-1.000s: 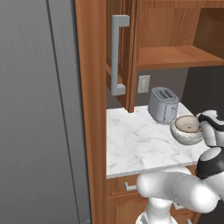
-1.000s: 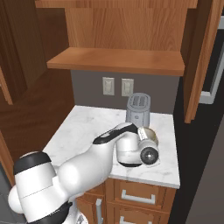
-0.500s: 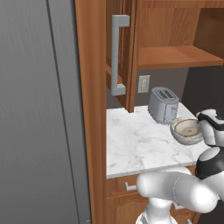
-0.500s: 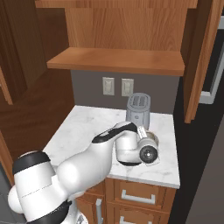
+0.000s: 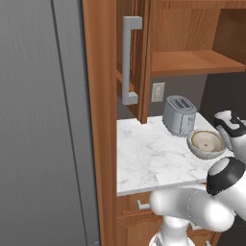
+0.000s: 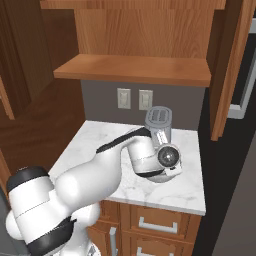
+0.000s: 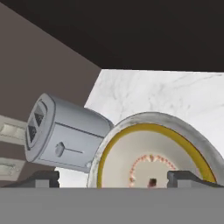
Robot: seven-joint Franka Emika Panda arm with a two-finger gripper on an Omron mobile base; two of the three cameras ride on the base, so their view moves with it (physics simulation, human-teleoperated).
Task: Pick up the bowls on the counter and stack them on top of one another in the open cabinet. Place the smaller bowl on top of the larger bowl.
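Note:
One bowl [image 5: 205,143], cream inside with a tan rim, sits near the right end of the marble counter [image 5: 149,153], just in front of the grey toaster [image 5: 178,115]. My gripper [image 5: 229,126] hovers close at the bowl's right side. In the hand view the bowl [image 7: 153,157] lies large between the two wide-apart fingertips, and the gripper [image 7: 114,178] is open. In the right base view my wrist hides the bowl. The open cabinet's plank shelf [image 5: 192,62] hangs above the counter, bare where it shows [image 6: 132,69]. I see no second bowl.
The cabinet door with its long grey handle [image 5: 127,60] stands open at the counter's left end. A tall grey panel [image 5: 43,120] lies further left. Wall outlets [image 6: 132,97] sit behind the toaster [image 6: 159,122]. Drawers [image 6: 155,225] are below the counter edge.
My wrist has risen a little above the counter in the right base view. The bowl stays in about the same spot by the toaster.

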